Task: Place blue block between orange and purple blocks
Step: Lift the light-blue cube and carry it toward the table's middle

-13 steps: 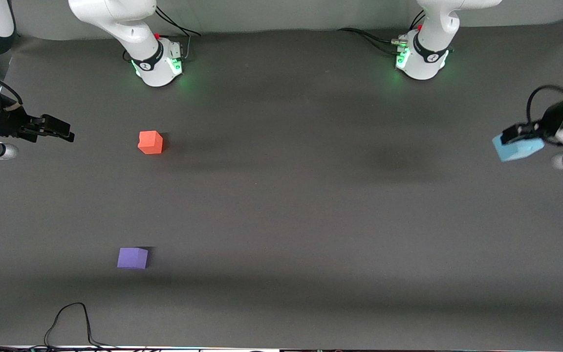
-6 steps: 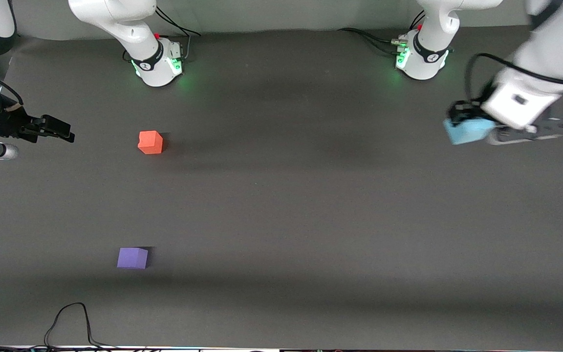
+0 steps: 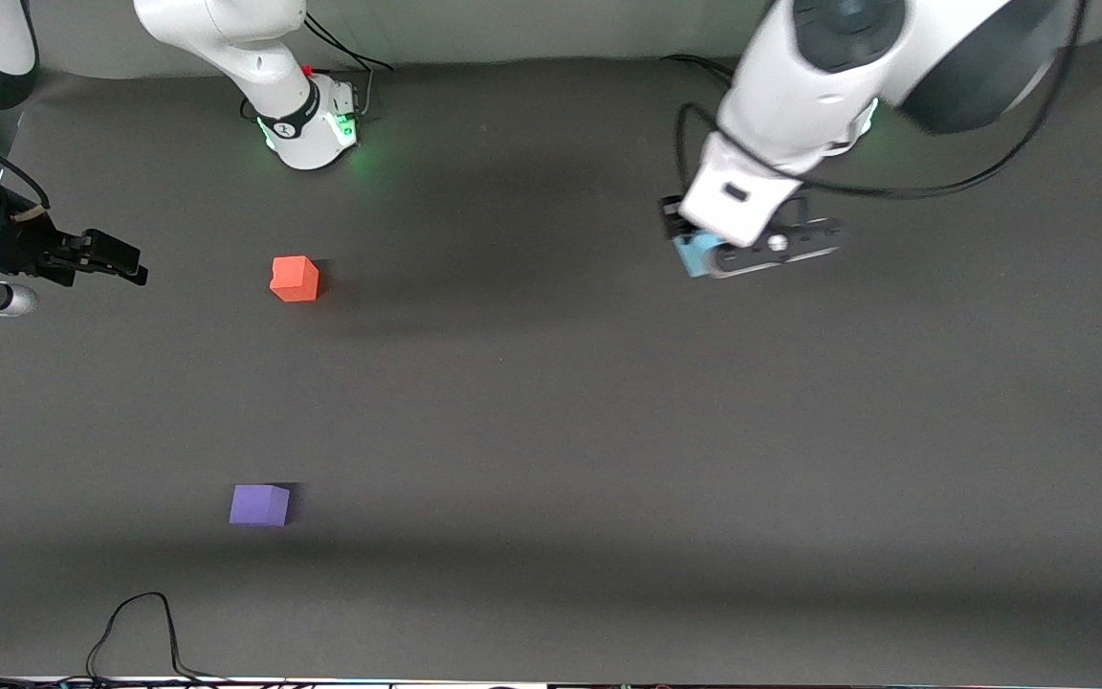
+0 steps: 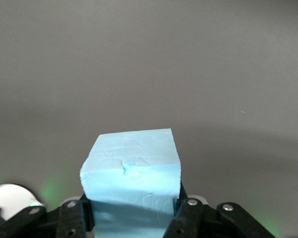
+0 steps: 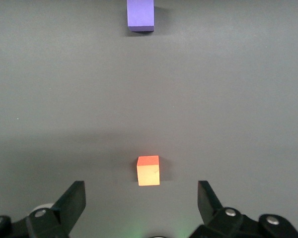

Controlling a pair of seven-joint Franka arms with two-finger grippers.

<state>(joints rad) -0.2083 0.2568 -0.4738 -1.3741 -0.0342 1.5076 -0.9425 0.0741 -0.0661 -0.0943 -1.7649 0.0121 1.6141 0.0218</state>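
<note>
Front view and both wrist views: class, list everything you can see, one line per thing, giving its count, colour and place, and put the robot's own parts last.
orange block: one, orange-red, on the table toward the right arm's end, farther from the front camera than the purple block.
purple block: one, violet, on the table, nearer the front camera.
blue block: one, light blue, held in the air over the table's middle.
cable: one, black, looping on the table's near edge.
table: one, dark grey.
left gripper: one, black, shut on the blue block.
right gripper: one, black, open, waiting over the right arm's end of the table.
</note>
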